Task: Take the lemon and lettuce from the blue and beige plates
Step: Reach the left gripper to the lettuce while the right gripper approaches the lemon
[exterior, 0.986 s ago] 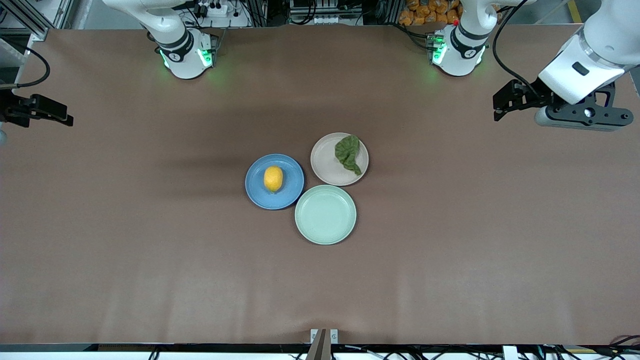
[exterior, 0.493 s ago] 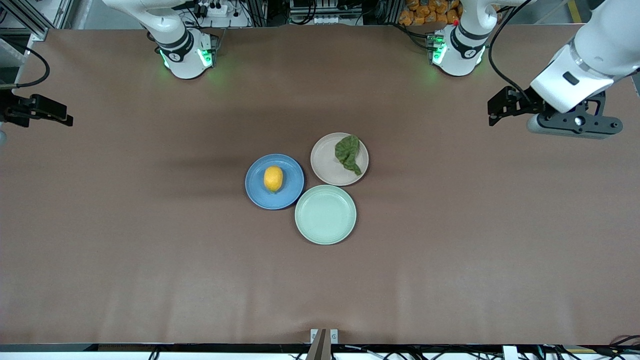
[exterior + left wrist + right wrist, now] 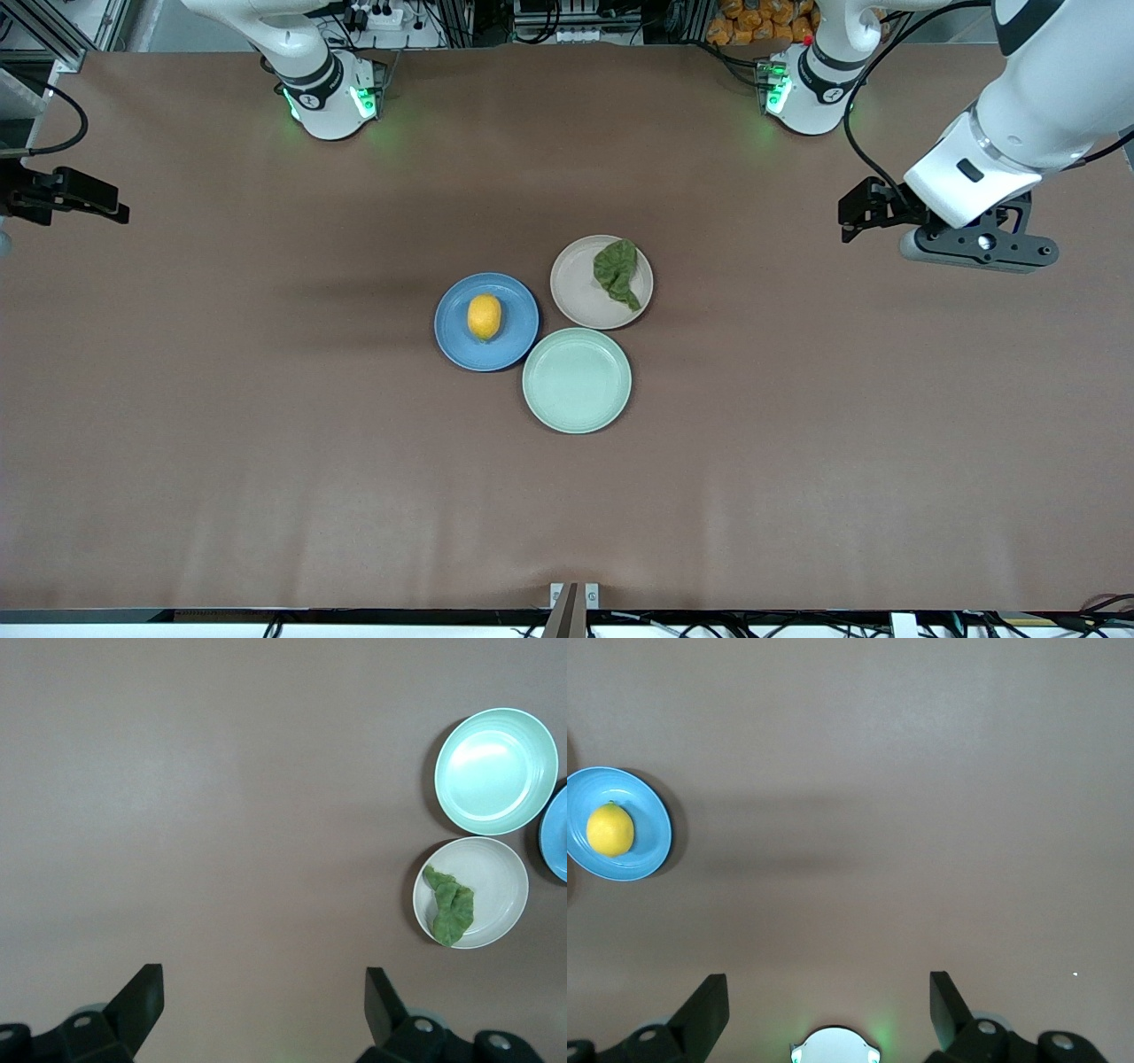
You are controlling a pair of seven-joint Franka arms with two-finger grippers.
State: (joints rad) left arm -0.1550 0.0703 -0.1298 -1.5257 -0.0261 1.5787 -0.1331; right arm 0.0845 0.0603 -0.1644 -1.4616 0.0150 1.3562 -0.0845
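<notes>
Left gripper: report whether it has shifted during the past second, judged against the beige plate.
Yes. The left gripper, open over bare table, has shifted toward the beige plate.

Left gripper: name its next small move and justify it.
Probably carry the left gripper, open over bare table toward the left arm's end, across to above the lettuce. The leaf lies untouched on the beige plate, and that gripper is well short of it.

glossy white arm links; black grippers; black cables; green-lit bases with black bands
</notes>
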